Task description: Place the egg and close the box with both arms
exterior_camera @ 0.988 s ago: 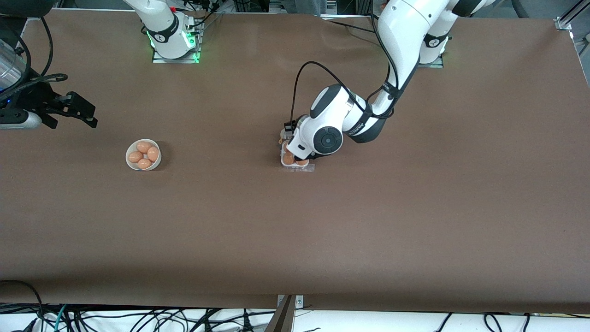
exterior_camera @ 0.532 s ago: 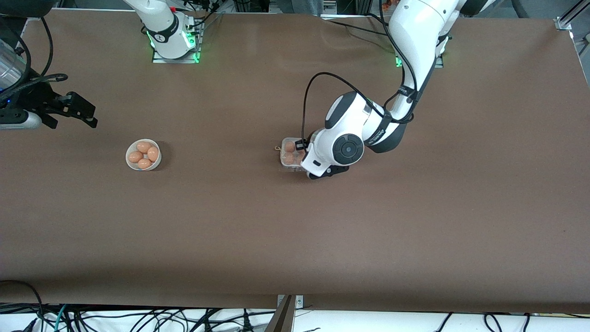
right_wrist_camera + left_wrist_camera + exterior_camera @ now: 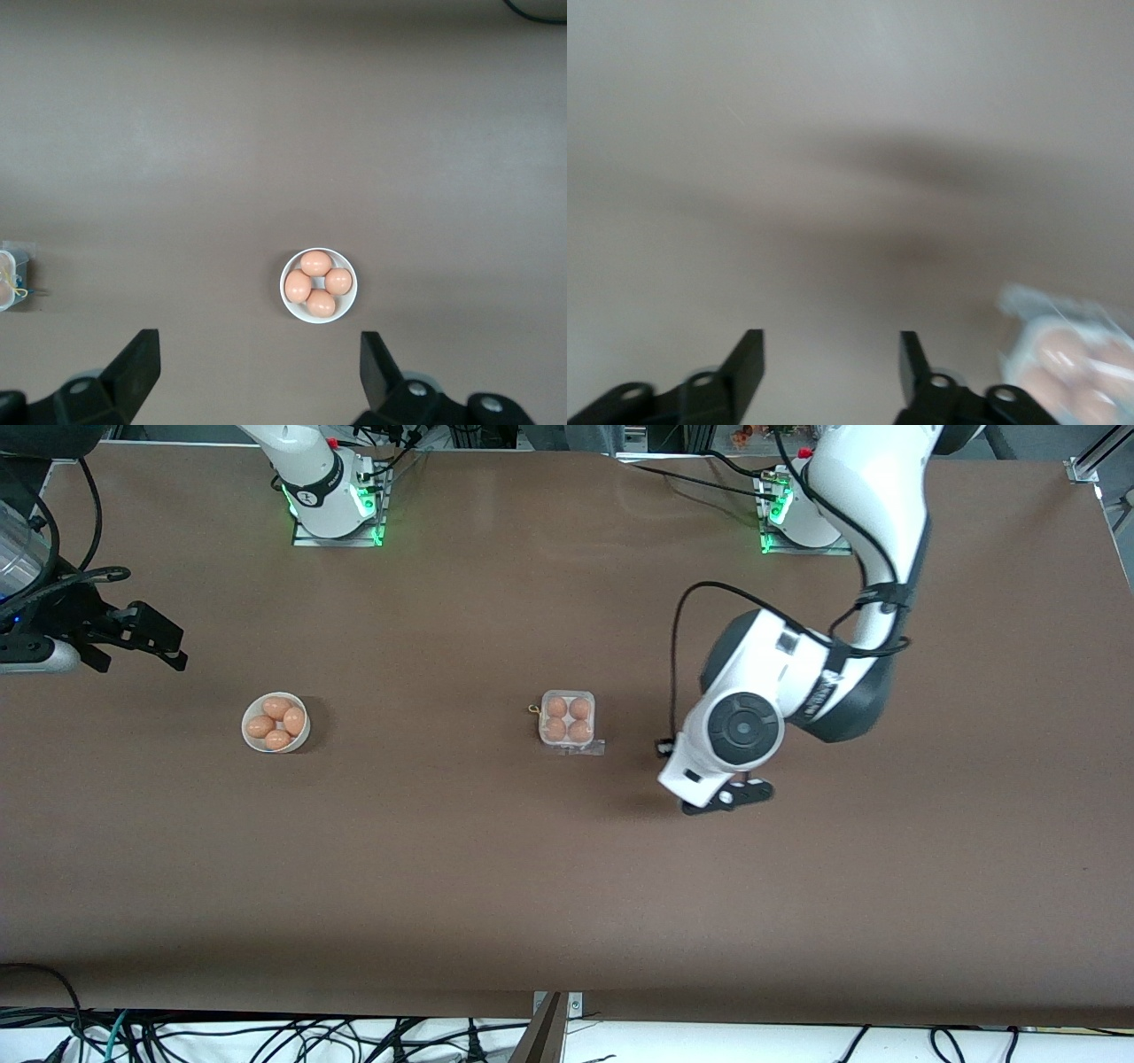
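Note:
The box [image 3: 567, 720] sits mid-table, a white tray holding several brown eggs, with its clear lid down over them and the tab toward the front camera. It shows blurred in the left wrist view [image 3: 1067, 354] and at the edge of the right wrist view [image 3: 7, 280]. My left gripper [image 3: 726, 797] is open and empty, up over bare table beside the box toward the left arm's end; its wrist view [image 3: 831, 354] shows the jaws apart. My right gripper [image 3: 168, 645] is open and empty, waiting over the right arm's end of the table [image 3: 257, 359].
A round white bowl [image 3: 251, 737] with several more brown eggs stands toward the right arm's end; it also shows in the right wrist view [image 3: 289, 305]. Brown table surface [image 3: 567, 886] stretches toward the front camera. Cables hang along the table's front edge.
My left gripper has lifted off the box and swung away toward the left arm's end, uncovering the box. The right arm, the box and the bowl have not moved.

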{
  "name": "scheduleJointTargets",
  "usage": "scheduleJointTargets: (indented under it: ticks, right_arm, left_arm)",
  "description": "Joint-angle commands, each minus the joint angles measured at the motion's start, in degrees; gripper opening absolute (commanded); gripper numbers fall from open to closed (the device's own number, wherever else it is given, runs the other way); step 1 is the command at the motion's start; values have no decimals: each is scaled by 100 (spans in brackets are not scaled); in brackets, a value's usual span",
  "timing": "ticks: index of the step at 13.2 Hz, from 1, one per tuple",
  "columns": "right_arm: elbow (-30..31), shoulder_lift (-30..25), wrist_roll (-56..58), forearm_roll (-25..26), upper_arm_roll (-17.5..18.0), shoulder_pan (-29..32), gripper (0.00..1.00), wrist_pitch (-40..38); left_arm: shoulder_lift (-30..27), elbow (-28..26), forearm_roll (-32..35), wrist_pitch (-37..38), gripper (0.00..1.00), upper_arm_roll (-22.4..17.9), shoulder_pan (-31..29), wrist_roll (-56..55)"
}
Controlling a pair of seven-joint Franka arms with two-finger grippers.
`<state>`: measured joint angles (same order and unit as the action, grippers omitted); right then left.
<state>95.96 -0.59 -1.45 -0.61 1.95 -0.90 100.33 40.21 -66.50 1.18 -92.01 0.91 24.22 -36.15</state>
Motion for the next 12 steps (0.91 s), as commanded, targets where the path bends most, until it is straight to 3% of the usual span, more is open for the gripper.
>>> scheduleJointTargets:
  ticks: [1,4,9,12]
  right_arm:
    - [19,-47,84,-27,-1,19,100,13]
    - [19,-47,84,-27,-1,19,100,4]
    - [19,-47,84,-27,7,19,100,4]
    - [19,-47,84,-27,7,19,100,4]
  left_arm:
    - [-4,409,663,140,92,-38,-189,536]
    - [-39,463,717,131,99,-47,-663,1160]
    - [-408,559,717,122,100,-126,-1332,1961]
    - [-890,227,743,105,100,-214,-1543,2742]
